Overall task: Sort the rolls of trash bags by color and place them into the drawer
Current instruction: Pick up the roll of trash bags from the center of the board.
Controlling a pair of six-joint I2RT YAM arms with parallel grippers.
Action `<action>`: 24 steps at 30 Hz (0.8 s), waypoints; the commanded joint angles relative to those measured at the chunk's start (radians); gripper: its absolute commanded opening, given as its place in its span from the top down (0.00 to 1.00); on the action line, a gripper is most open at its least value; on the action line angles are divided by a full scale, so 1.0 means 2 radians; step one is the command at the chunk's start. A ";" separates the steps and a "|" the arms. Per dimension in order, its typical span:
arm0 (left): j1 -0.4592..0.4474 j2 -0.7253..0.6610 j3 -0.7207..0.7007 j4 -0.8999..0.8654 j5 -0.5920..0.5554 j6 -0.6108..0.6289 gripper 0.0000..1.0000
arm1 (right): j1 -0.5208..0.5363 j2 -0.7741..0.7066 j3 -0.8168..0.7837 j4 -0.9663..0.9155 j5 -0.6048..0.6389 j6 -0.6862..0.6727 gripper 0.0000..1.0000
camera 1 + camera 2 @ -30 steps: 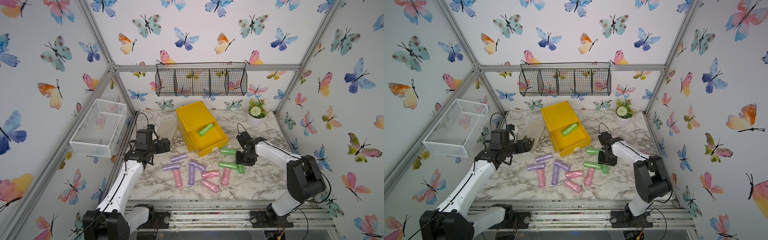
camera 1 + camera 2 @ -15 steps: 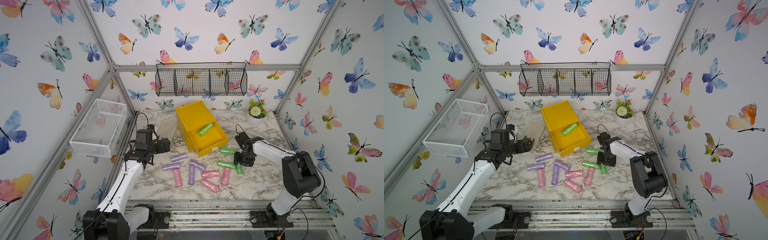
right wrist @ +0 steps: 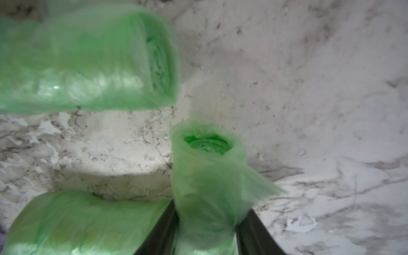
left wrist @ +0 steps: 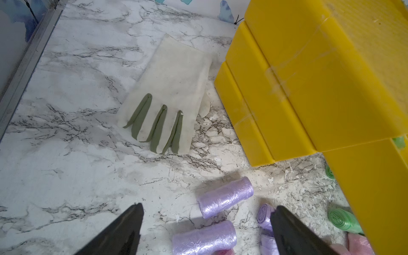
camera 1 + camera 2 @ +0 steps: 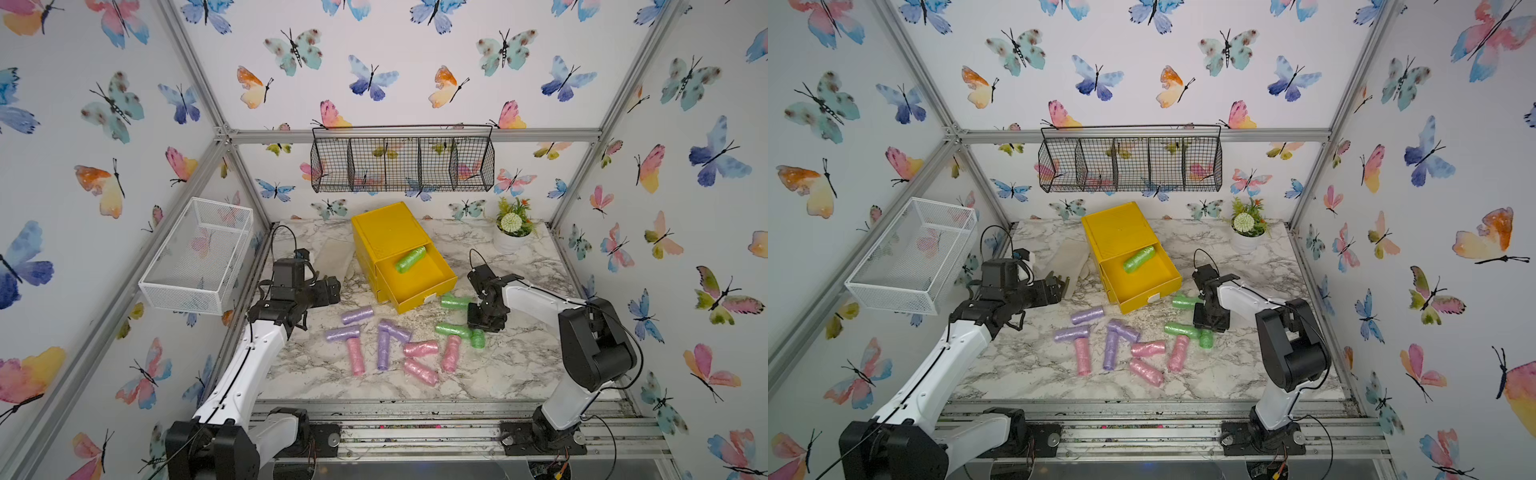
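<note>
Marbled desk (image 5: pixel 316 374) lies before us: pink rolls (image 5: pixel 420 348) and lilac rolls (image 5: pixel 383 351) sit loose nearest. Beyond, our right fingers (image 3: pixel 159 231) pinch a green roll (image 3: pixel 205 176); we judge it light, soft, slippery, best squeezed mid-body. Our left fingers (image 4: pixel 119 231) gape empty. Farthest, a stowed roll (image 5: pixel 410 259) rests in the yellow drawer (image 5: pixel 415 280).

White walls (image 5: pixel 415 58) printed with pastel butterflies enclose a marble-patterned table (image 5: pixel 519 365), framed by grey metal rails (image 5: pixel 415 135). A black wire basket (image 5: pixel 402 166) hangs at the back wall, a white mesh basket (image 5: pixel 199 257) on the left. A small potted plant (image 5: pixel 513 232) stands in the far right corner.
</note>
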 commanded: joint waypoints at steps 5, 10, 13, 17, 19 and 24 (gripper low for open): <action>0.003 -0.005 0.001 0.000 0.008 0.005 0.05 | -0.002 -0.042 0.014 -0.018 0.013 0.018 0.65; 0.002 -0.005 0.001 0.000 0.009 0.006 0.05 | -0.002 -0.102 0.042 -0.058 0.018 0.035 0.69; 0.003 -0.003 0.003 0.000 0.012 0.006 0.05 | -0.002 -0.147 0.074 -0.083 0.031 0.051 0.70; 0.005 0.001 0.005 0.000 0.017 0.005 0.05 | -0.002 -0.194 0.147 -0.095 0.031 0.085 0.71; 0.006 0.001 0.005 0.000 0.019 0.005 0.05 | -0.002 -0.196 0.187 -0.089 0.014 0.102 0.72; 0.007 0.000 0.004 0.002 0.021 0.004 0.05 | 0.000 -0.180 0.245 -0.020 -0.072 0.170 0.78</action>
